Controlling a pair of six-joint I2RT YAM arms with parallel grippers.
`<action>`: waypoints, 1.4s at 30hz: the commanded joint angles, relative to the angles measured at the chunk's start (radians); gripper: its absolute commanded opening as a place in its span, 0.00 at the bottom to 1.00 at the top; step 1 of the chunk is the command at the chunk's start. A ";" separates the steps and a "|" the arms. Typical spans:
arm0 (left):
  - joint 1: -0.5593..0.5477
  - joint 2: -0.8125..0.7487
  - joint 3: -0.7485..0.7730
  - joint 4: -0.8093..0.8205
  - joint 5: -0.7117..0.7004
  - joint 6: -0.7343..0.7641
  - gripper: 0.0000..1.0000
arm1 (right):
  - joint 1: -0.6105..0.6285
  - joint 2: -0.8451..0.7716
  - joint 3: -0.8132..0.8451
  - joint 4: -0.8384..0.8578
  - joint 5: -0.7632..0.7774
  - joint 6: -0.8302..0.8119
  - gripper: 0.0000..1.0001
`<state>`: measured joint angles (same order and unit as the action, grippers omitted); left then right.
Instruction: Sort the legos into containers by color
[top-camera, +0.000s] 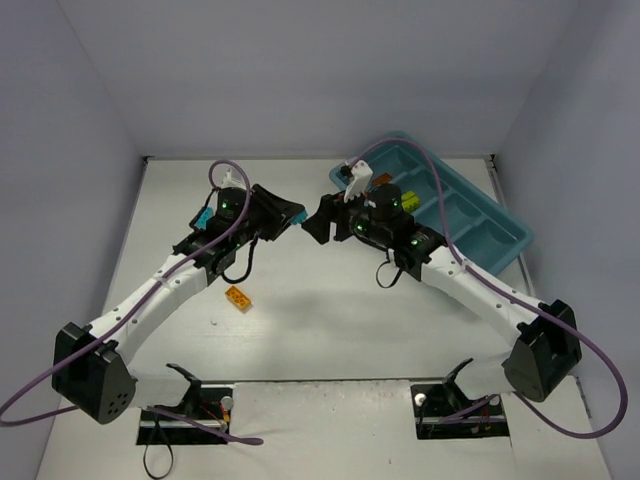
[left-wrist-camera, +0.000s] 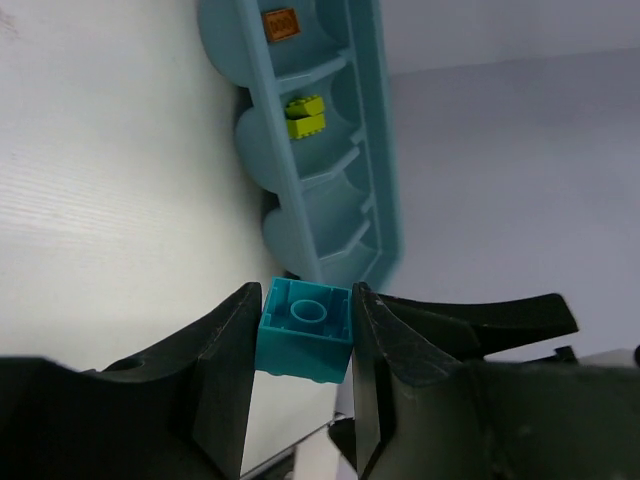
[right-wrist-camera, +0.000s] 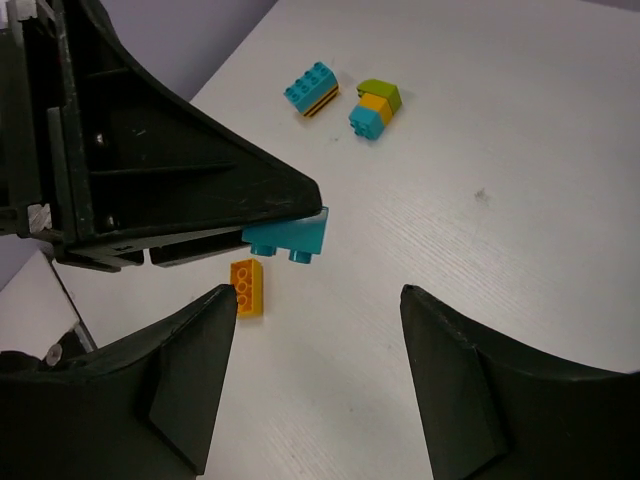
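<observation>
My left gripper (left-wrist-camera: 305, 296) is shut on a cyan lego (left-wrist-camera: 304, 331), held above the table with its hollow underside facing the camera. In the top view the left gripper (top-camera: 289, 213) is at table centre, tip to tip with my right gripper (top-camera: 318, 224). The right gripper (right-wrist-camera: 318, 300) is open and empty, just in front of the held cyan lego (right-wrist-camera: 290, 238). The teal tray (left-wrist-camera: 372, 150) lies beyond, with a brown-orange lego (left-wrist-camera: 280, 22) in one compartment and lime legos (left-wrist-camera: 305, 115) in the one beside it. The tray (top-camera: 490, 235) is at the back right.
A yellow-orange lego (top-camera: 238, 298) lies on the table beside the left arm; it also shows in the right wrist view (right-wrist-camera: 247, 285). A cyan-on-brown stack (right-wrist-camera: 310, 88) and a lime-yellow-cyan stack (right-wrist-camera: 375, 107) lie further left. A cyan piece (top-camera: 203, 217) shows beside the left arm.
</observation>
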<state>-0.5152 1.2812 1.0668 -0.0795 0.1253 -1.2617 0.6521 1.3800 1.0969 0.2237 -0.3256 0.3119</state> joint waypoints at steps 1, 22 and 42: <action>0.003 -0.022 0.018 0.113 -0.013 -0.189 0.00 | 0.030 -0.012 0.023 0.149 0.079 -0.019 0.63; 0.000 -0.023 -0.001 0.198 -0.018 -0.286 0.04 | 0.073 0.096 0.110 0.275 0.177 -0.002 0.61; 0.015 -0.072 -0.056 0.126 -0.098 -0.188 0.77 | 0.031 0.036 0.018 0.189 0.299 -0.042 0.00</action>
<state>-0.5133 1.2598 0.9977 0.0319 0.0719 -1.4952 0.7067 1.4887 1.1320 0.3901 -0.0990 0.2859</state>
